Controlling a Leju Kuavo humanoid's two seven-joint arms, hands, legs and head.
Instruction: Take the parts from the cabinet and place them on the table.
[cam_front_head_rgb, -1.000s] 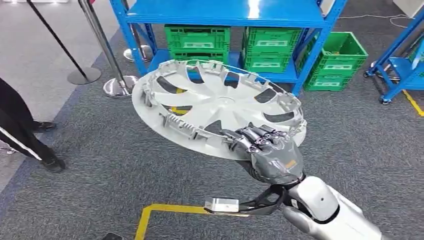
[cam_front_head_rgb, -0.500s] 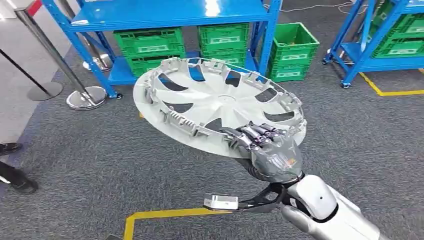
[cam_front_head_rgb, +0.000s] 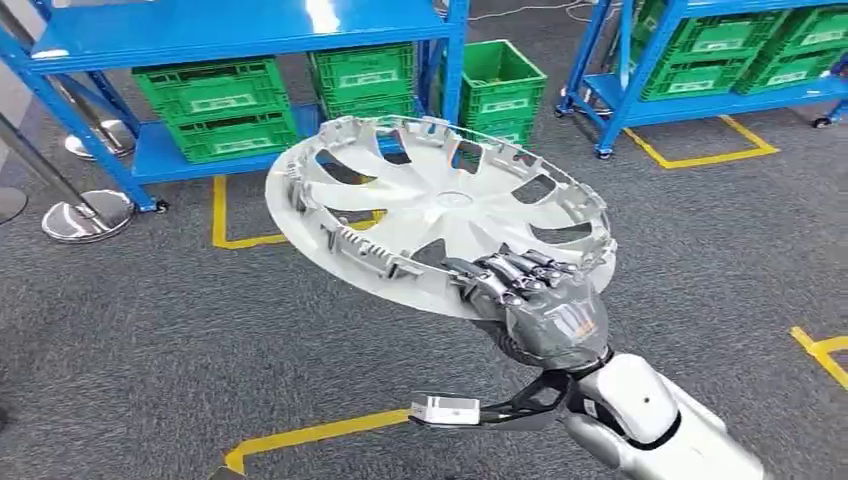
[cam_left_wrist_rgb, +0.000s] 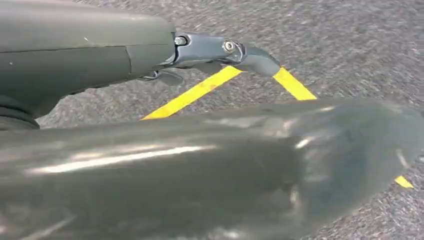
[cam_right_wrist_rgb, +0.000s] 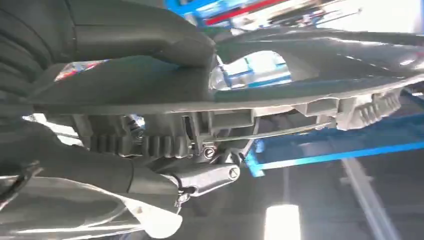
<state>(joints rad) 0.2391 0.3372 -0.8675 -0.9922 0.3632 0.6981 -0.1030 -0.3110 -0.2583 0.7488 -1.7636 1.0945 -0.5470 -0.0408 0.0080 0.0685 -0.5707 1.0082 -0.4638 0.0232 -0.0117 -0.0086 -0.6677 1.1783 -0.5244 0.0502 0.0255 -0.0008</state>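
Hubcap (cam_front_head_rgb: 440, 210) held aloft over carpet, well clear of the shelves (cam_front_head_rgb: 250, 40), inner side up. Right hand (cam_front_head_rgb: 535, 305) clamps its near rim, fingers curled over the edge. Judged light, rigid plastic with brittle clips; rim grip suits. Left hand empty

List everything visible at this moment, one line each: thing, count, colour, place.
wheel cover: one, silver-grey, held up over the floor, inner side up
shelving racks: two, blue, far side of the floor
crates: several, green, on the racks' low shelves, two stacked on the floor between the racks
barrier post bases: at least two, chrome, beside the nearer rack
floor tape: yellow lines on grey carpet
right robot hand: dark grey, grips the wheel cover's near rim
left robot hand: dark grey, over the carpet
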